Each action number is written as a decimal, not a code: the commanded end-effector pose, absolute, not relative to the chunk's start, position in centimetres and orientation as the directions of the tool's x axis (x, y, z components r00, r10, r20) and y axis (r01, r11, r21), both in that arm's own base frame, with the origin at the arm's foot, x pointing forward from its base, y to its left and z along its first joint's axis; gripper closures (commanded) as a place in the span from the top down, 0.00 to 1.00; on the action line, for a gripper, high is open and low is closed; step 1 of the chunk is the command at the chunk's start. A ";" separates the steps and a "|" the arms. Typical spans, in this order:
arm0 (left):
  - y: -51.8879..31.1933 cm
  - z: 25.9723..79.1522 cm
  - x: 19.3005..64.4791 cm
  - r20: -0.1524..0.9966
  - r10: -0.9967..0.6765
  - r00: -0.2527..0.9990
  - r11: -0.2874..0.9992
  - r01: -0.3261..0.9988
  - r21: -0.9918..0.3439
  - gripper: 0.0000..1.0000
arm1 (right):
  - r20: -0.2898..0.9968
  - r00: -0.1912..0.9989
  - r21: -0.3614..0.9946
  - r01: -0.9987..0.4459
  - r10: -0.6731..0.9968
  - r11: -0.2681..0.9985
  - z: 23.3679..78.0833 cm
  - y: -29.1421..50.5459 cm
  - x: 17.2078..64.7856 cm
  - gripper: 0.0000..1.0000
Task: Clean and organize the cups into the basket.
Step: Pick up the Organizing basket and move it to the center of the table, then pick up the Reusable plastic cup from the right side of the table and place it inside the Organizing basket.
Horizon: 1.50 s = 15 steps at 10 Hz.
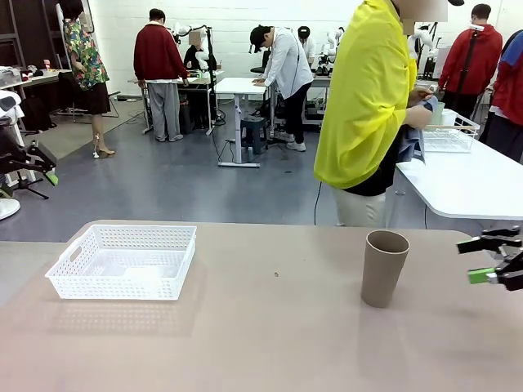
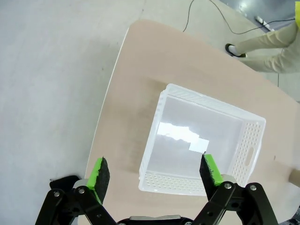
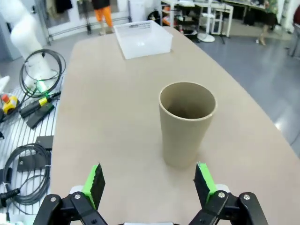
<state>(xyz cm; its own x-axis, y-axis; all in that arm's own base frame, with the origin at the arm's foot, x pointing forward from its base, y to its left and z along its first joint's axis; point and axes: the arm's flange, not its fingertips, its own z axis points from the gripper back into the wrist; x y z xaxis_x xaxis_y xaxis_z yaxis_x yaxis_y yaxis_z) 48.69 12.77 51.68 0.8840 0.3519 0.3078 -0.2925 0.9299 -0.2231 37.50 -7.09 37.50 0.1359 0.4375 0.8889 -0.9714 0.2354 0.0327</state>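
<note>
Hanging wide open with nothing held, your right gripper (image 3: 150, 183) sits just short of the upright cup (image 3: 186, 124), not touching it, while your left gripper (image 2: 154, 171), equally spread and empty, hovers beside the basket (image 2: 248, 140), well apart from that cup.

We are in a robotics lab: an open hall with a grey floor (image 1: 180, 175), white desks (image 1: 241, 85) at the far side where people (image 1: 282, 69) stand working, and coiled cables (image 3: 27, 63) near us.
</note>
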 end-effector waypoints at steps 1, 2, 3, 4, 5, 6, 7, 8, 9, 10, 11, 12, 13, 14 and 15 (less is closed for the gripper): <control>12.5 51.0 49.5 0.314 0.319 0.894 0.939 -0.254 -0.231 1.00 | 0.902 0.099 0.000 -0.973 0.421 0.230 36.1 -7.3 40.1 1.00; 12.2 50.3 49.8 0.313 0.299 0.901 0.942 -0.227 -0.246 1.00 | 0.910 0.091 -0.004 -0.973 0.403 0.229 35.6 -7.2 40.7 1.00; 11.9 49.5 50.2 0.292 0.282 0.914 0.940 -0.202 -0.276 1.00 | 0.911 0.080 -0.023 -0.970 0.405 0.243 35.1 -7.3 41.2 1.00; 12.0 50.8 49.4 0.298 0.326 0.897 0.938 -0.266 -0.224 1.00 | 0.894 0.117 0.024 -0.976 0.432 0.215 36.0 -6.9 39.5 1.00; 12.0 50.8 49.4 0.298 0.326 0.897 0.938 -0.266 -0.224 1.00 | 0.894 0.117 0.024 -0.976 0.432 0.215 36.0 -6.9 39.5 1.00; 12.0 50.8 49.4 0.298 0.326 0.897 0.938 -0.266 -0.224 1.00 | 0.894 0.117 0.024 -0.976 0.432 0.215 36.0 -6.9 39.5 1.00; 12.0 50.8 49.4 0.298 0.326 0.897 0.938 -0.266 -0.224 1.00 | 0.894 0.117 0.024 -0.976 0.432 0.215 36.0 -6.9 39.5 1.00; 12.0 50.8 49.4 0.298 0.326 0.897 0.938 -0.266 -0.224 1.00 | 0.894 0.117 0.024 -0.976 0.432 0.215 36.0 -6.9 39.5 1.00; 12.0 50.4 49.5 0.296 0.314 0.902 0.940 -0.251 -0.233 1.00 | 0.898 0.108 0.013 -0.975 0.427 0.220 35.8 -7.2 40.1 1.00; 13.0 49.9 50.0 0.235 0.203 0.951 0.966 -0.155 -0.206 1.00 | 0.897 0.074 0.006 -0.988 0.435 0.157 34.5 -6.7 40.6 1.00; 13.4 49.4 49.4 0.194 0.083 0.978 0.987 -0.054 -0.151 1.00 | 0.903 0.035 -0.016 -0.993 0.428 0.115 33.7 -6.2 41.0 1.00; 13.5 48.2 48.8 0.151 -0.002 0.989 0.996 0.016 -0.091 1.00 | 0.906 0.008 -0.047 -0.992 0.423 0.119 33.0 -5.9 41.7 1.00; 13.8 47.2 48.6 0.150 -0.047 0.988 0.997 0.056 -0.057 1.00 | 0.906 0.010 -0.055 -0.988 0.422 0.144 32.1 -5.7 42.5 1.00; 14.1 46.8 48.6 0.176 -0.040 0.984 0.997 0.050 -0.054 1.00 | 0.905 0.038 -0.052 -0.979 0.425 0.198 31.3 -5.6 43.4 1.00; 14.2 46.3 48.5 0.207 -0.057 0.977 0.997 0.068 -0.045 1.00 | 0.918 0.052 -0.037 -0.976 0.394 0.216 30.6 -5.5 44.1 1.00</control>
